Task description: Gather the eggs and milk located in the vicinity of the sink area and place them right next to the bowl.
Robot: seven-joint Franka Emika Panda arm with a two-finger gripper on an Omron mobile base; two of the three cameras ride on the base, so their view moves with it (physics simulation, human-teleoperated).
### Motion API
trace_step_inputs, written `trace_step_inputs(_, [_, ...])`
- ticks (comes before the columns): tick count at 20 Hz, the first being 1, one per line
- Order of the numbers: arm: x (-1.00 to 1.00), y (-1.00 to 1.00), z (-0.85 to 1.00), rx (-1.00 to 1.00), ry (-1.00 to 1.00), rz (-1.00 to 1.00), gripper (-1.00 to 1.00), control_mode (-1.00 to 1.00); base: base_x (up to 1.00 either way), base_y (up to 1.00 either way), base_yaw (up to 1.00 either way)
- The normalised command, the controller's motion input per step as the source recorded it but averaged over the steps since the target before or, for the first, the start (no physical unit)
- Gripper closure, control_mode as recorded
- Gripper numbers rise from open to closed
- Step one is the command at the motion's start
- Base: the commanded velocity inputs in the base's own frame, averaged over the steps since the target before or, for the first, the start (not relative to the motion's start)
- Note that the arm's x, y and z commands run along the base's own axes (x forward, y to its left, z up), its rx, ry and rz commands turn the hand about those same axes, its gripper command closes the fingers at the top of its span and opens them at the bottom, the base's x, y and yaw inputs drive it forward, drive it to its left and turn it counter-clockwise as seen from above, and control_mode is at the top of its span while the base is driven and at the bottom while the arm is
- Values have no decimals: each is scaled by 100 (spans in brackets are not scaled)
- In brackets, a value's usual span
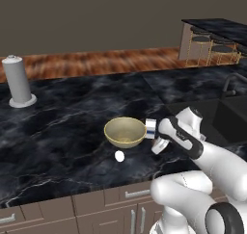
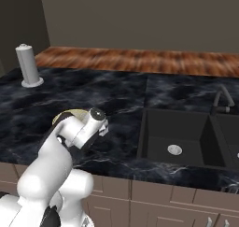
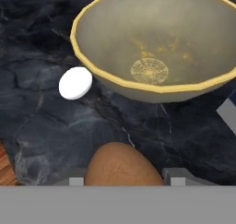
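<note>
Clamped between the fingertips of the gripper (image 3: 123, 181), the reddish-brown egg (image 3: 120, 166) sits at the very bottom of the hand view, its blunt end bulging up and away from the fingers; its long axis seems to run along the line of the gripper, pointing ahead toward the bowl (image 3: 156, 48), though much of the shell is cut off. Just beyond it lies bare dark marble counter (image 3: 55, 131). Farther ahead and to the gripper's left, the white egg (image 3: 75, 83) rests on the counter, touching or almost touching the bowl's outer wall, long axis roughly crosswise to the gripper's line. Beyond both stands the bowl, upright and empty. In the left base view the milk carton (image 1: 150, 128) stands upright against the bowl's rim (image 1: 125, 120), on the side nearest the hand (image 1: 161, 142).

By my reading, milk and white egg are already placed; only the brown egg remains to be set down beside the bowl and released.
</note>
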Motion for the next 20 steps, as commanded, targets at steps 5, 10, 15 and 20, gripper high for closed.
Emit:
trace_step_inputs(5, [0,2,-15,1,0,0,100,-100,0,0,0])
trace_step_inputs(10, [12,-2,-26,3,-2,1,100,-100,0,0,0])
trace_step_inputs(15, [22,0,-33,2,-2,0,100,-100,0,0,0])
trace_step_inputs(20, [19,0,-32,0,0,0,100,-100,0,0,0])
